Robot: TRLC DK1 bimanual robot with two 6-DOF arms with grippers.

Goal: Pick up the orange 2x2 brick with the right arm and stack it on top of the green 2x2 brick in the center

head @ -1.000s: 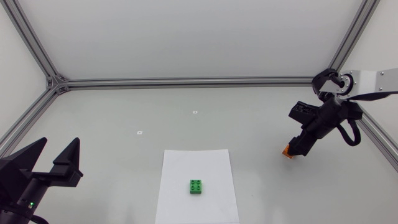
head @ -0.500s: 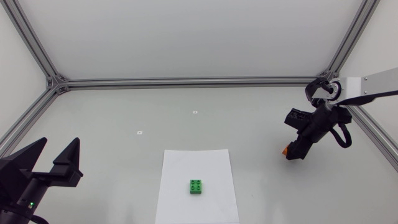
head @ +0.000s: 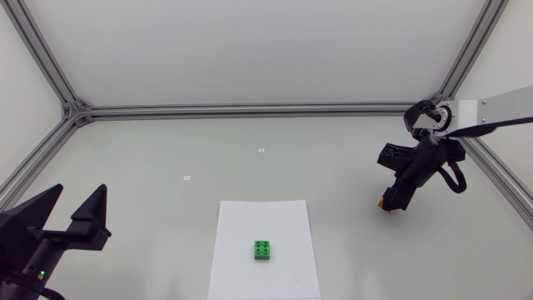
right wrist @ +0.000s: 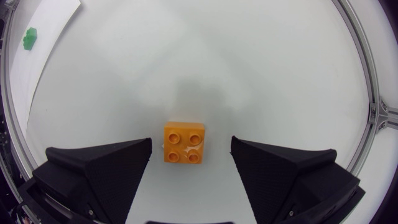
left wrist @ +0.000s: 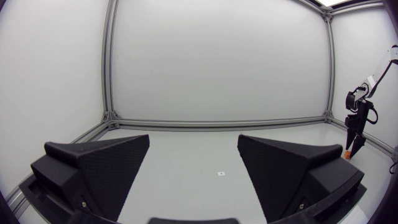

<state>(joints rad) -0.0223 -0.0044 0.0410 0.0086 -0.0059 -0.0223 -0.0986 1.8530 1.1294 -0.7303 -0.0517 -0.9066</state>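
Note:
The orange 2x2 brick [right wrist: 184, 142] lies studs up on the table, between the spread fingers of my right gripper [right wrist: 189, 155], which touch neither side of it. From above, only a sliver of the orange brick [head: 381, 202] shows under my right gripper [head: 394, 198] at the right side of the table. The green 2x2 brick [head: 263, 250] sits on a white sheet of paper [head: 241, 225] near the front centre, also seen far off as the green brick [right wrist: 29, 38]. My left gripper [head: 77, 218] stands open at the front left, empty, as the left wrist view of it [left wrist: 193, 165] confirms.
Aluminium frame rails [head: 250, 108] bound the table at the back and both sides. The right rail [right wrist: 367, 106] runs close beside my right gripper. Two small white markers [head: 261, 151] lie on the table behind the paper.
My right gripper has come down slightly over the orange brick. The left arm and the green brick have not moved.

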